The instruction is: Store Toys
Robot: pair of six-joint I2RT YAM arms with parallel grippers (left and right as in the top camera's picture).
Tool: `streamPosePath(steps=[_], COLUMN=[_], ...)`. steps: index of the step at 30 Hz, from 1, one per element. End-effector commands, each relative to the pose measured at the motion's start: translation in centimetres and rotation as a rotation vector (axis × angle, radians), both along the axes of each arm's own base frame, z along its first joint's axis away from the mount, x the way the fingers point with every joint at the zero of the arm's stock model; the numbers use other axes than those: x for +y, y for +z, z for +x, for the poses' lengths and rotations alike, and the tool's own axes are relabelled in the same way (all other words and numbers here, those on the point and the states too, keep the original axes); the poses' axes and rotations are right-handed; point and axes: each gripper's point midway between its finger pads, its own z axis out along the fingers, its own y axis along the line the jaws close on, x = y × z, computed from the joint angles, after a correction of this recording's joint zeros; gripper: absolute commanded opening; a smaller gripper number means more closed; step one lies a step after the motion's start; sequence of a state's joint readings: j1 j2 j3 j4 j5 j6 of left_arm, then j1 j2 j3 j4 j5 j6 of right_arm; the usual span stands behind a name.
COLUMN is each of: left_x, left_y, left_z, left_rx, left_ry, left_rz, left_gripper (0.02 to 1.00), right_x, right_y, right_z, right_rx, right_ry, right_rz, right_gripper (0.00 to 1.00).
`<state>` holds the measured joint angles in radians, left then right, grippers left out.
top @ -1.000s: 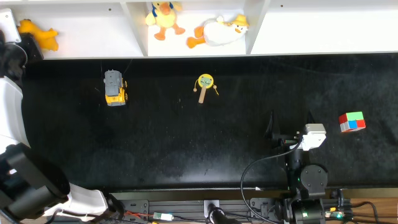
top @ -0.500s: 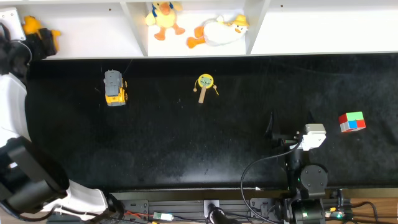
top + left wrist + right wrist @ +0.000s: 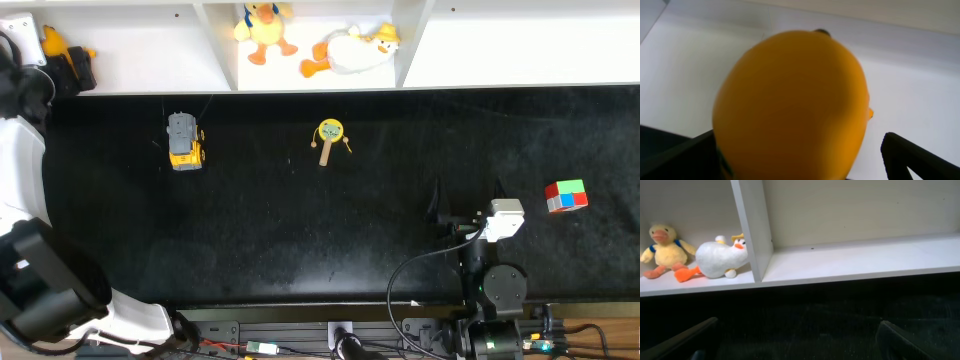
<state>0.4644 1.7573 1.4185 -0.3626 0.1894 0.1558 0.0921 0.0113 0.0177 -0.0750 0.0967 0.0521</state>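
Our left pincer (image 3: 74, 66) is up at the left compartment of the shelf (image 3: 150, 60), with the orange plush toy (image 3: 790, 105) right against it and bulging across the left wrist view. The pincer is open and has let the toy go. If the toy sits near the shelf's front lip, we judge it could roll off onto the table (image 3: 300, 230) when the arm backs out. If the plush clings, it could be dragged back out with the arm. Its round, soft body looks apt to squash and slip. Our right pincer (image 3: 799, 325) hangs spread wide and holding nothing over the right side of the table, well apart from the colour cube (image 3: 566, 196). The toy truck (image 3: 184, 140) and the rattle (image 3: 329, 138) lie on the table near the shelf, and a careless left-arm retreat could, we think, knock the truck.
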Motion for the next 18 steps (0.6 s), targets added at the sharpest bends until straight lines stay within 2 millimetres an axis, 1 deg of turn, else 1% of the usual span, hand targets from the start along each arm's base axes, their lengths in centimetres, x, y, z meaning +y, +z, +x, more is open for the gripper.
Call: streamPosePath(steps=[1,5,10,14,18], left_x=[-0.1,-0.7,-2.8,-4.8,-7.1], left_y=[3.8,3.7,4.4,4.4,3.5], left_z=[-1.1,-2.3,-3.6,-5.5,-7.9], left_rx=[-0.035,0.008,0.043,0.069,0.087], left_ry=[0.013,-0.001,-0.075,-0.1,-0.123], left_rz=[0.057,0.051,0.092,0.081,0.063], left_gripper=[0.998,0.998,0.998,0.998,0.998], right_x=[-0.1,-0.1,-0.1,-0.1,-0.1], right_y=[-0.4,-0.4,-0.4,-0.4,-0.4], right_z=[0.0,0.0,0.0,0.0,0.0], right_rx=[0.002,0.002,0.002,0.002,0.002], right_ry=[-0.005,-0.005,-0.005,-0.005,-0.005], right_rz=[0.004,0.004,0.004,0.004,0.004], right_gripper=[0.993,0.996,0.996,0.996,0.996])
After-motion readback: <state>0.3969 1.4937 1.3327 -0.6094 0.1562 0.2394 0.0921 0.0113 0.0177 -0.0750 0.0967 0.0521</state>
